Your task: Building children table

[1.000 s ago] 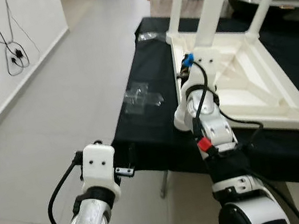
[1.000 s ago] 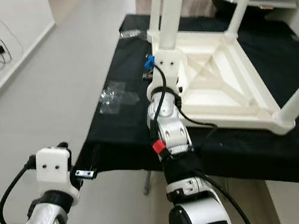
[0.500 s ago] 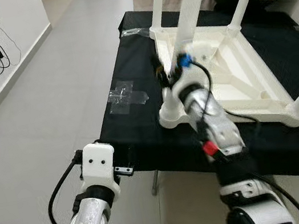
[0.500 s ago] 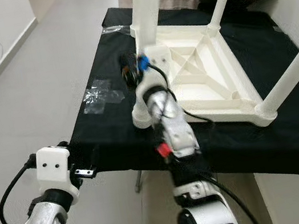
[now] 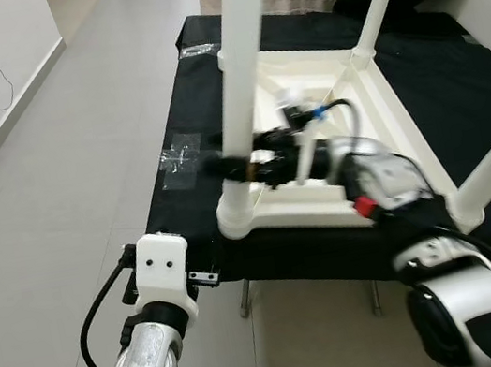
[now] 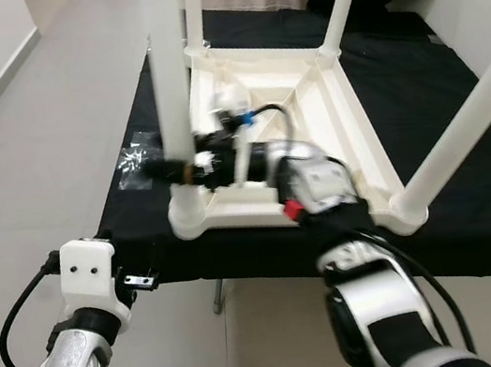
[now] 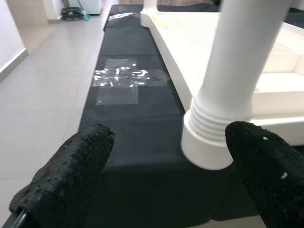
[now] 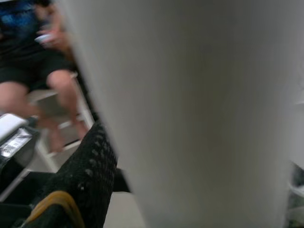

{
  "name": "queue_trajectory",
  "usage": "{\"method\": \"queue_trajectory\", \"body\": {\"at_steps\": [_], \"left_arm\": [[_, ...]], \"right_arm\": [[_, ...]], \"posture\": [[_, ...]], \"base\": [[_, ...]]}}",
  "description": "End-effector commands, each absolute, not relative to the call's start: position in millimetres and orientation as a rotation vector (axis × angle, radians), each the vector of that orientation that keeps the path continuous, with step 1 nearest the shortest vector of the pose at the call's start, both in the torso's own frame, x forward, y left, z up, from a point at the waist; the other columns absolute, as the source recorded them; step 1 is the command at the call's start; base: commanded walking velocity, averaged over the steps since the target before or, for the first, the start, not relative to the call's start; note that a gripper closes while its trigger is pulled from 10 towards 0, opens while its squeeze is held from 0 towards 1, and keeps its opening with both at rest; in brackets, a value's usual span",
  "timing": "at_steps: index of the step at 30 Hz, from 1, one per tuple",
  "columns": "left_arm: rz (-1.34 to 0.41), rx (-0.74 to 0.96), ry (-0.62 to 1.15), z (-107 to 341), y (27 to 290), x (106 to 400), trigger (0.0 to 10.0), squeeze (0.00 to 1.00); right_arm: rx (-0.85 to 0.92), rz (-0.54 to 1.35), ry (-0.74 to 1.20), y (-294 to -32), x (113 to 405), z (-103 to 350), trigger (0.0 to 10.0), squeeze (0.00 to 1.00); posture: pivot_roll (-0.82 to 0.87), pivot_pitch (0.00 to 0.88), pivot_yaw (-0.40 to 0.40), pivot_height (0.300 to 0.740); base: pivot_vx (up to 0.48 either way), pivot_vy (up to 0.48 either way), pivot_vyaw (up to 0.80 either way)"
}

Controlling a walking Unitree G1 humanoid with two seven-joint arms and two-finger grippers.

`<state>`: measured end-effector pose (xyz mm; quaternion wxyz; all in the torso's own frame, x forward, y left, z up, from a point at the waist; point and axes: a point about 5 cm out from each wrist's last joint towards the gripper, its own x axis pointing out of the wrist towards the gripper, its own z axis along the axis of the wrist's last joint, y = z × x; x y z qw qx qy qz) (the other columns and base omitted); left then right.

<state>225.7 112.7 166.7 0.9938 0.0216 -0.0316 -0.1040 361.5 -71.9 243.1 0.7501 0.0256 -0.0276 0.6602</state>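
I see the upturned white table (image 5: pixel 339 119) on black cloth (image 5: pixel 468 97), grey tiles at nine o'clock. Right gripper (image 5: pixel 233 168) pinches the leg (image 5: pixel 240 70); left gripper (image 7: pixel 156 175) spread.

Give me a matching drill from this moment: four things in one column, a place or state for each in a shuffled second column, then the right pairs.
Things:
1. white table
2. right gripper
3. left gripper
4. clear tape

Places or states:
A. flat on the black cloth, left of the table
B. at the near left table leg
C. upside down, legs pointing up
D. open, held short of the cloth's near edge

Pairs: 1-C, 2-B, 3-D, 4-A
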Motion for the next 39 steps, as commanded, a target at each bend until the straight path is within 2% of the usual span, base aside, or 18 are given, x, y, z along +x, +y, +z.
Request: {"method": "queue_trajectory", "body": {"at_steps": [1, 4, 5, 7, 11, 15, 21, 22, 23, 25, 26, 27, 28, 30, 32, 36, 37, 39], "left_arm": [[-0.202, 0.049, -0.054, 163.4, 114.6, 226.0, 10.0, 0.00], [-0.201, 0.049, -0.054, 163.0, 114.7, 226.9, 10.0, 0.00], [-0.200, 0.049, -0.055, 162.8, 114.5, 227.8, 10.0, 0.00], [-0.199, 0.049, -0.056, 162.7, 114.3, 228.5, 10.0, 0.00], [-0.196, 0.048, -0.061, 162.8, 114.6, 230.4, 10.0, 0.00], [-0.196, 0.048, -0.063, 162.9, 114.8, 230.9, 10.0, 0.00], [-0.214, 0.046, -0.073, 164.1, 111.6, 232.7, 10.0, 0.00], [-0.216, 0.041, -0.072, 163.1, 109.5, 233.7, 10.0, 0.00], [-0.215, 0.037, -0.071, 162.7, 108.9, 234.5, 10.0, 0.00], [-0.215, 0.034, -0.070, 162.5, 108.2, 234.8, 10.0, 0.00], [-0.221, 0.031, -0.070, 162.1, 105.6, 235.5, 10.0, 0.00], [-0.221, 0.031, -0.070, 162.1, 105.6, 235.5, 10.0, 0.00], [-0.224, 0.027, -0.070, 161.2, 104.5, 236.1, 10.0, 0.00], [-0.224, 0.027, -0.069, 160.8, 104.5, 236.4, 10.0, 0.00], [-0.222, 0.022, -0.075, 161.1, 103.8, 239.1, 10.0, 0.00], [-0.223, 0.019, -0.087, 162.9, 102.8, 242.8, 10.0, 0.00], [-0.224, 0.019, -0.087, 162.5, 102.8, 243.6, 10.0, 0.00], [-0.225, 0.020, -0.087, 161.9, 102.6, 244.4, 10.0, 0.00]], "right_arm": [[0.021, 1.494, -0.053, -66.2, 360.4, 241.1, 10.0, 0.00], [-0.002, 1.508, -0.053, -60.1, 361.1, 240.3, 10.0, 0.00], [-0.016, 1.466, -0.060, -56.8, 363.0, 238.2, 0.0, 0.00], [-0.024, 1.433, -0.065, -55.2, 364.3, 236.8, 0.0, 0.00], [0.073, 1.141, -0.094, -64.0, 369.6, 226.5, 0.0, 0.00], [0.064, 1.051, -0.092, -70.5, 370.2, 218.8, 0.0, 0.00], [0.095, 0.810, -0.097, -62.0, 354.0, 207.5, 0.0, 0.00], [0.074, 0.484, -0.061, -72.6, 364.0, 204.3, 0.0, 0.00], [0.051, 0.343, -0.049, -80.2, 367.0, 202.8, 0.0, 0.00], [0.042, 0.246, -0.038, -85.7, 367.4, 201.2, 0.0, 0.00], [0.048, 0.052, -0.027, -96.9, 364.2, 197.6, 0.0, 0.00], [0.048, 0.052, -0.027, -96.9, 364.2, 197.6, 0.0, 0.00], [0.087, -0.107, -0.016, -103.6, 361.0, 193.8, 0.0, 0.00], [0.096, -0.136, -0.013, -104.5, 360.2, 192.8, 0.0, 0.00], [0.126, -0.331, -0.023, -106.5, 356.1, 194.8, 0.0, 0.00], [0.189, -0.412, -0.003, -97.9, 355.0, 197.5, 0.0, 0.00], [0.207, -0.398, -0.004, -94.5, 355.4, 198.8, 9.1, 0.00], [0.216, -0.398, -0.004, -91.8, 355.7, 199.9, 9.1, 0.00]], "posture": [[0.16, 0.094, -0.135, 0.740], [0.16, 0.092, -0.138, 0.740], [0.16, 0.089, -0.138, 0.740], [0.16, 0.088, -0.137, 0.740], [0.15, 0.081, -0.135, 0.740], [0.15, 0.081, -0.135, 0.740], [0.12, 0.076, -0.119, 0.740], [0.12, 0.079, -0.118, 0.740], [0.11, 0.079, -0.115, 0.740], [0.11, 0.079, -0.115, 0.740], [0.11, 0.079, -0.118, 0.740], [0.11, 0.079, -0.118, 0.740], [0.11, 0.076, -0.120, 0.740], [0.11, 0.076, -0.120, 0.740], [0.10, 0.055, -0.117, 0.740], [0.10, 0.045, -0.111, 0.740], [0.11, 0.039, -0.109, 0.740], [0.10, 0.037, -0.109, 0.740]], "base": [[0.000, 0.000, 0.00], [0.000, 0.000, 0.00], [0.000, 0.000, 0.00], [0.000, 0.000, 0.00], [0.000, 0.000, 0.00], [0.000, 0.000, 0.00], [0.000, 0.000, 0.00], [0.000, 0.000, 0.00], [0.000, 0.000, 0.00], [0.000, 0.000, 0.00], [0.000, 0.000, 0.00], [0.000, 0.000, 0.00], [0.000, 0.000, 0.00], [0.000, 0.000, 0.00], [0.000, 0.000, 0.00], [0.000, 0.000, 0.00], [0.000, 0.000, 0.00], [0.000, 0.000, 0.00]]}}
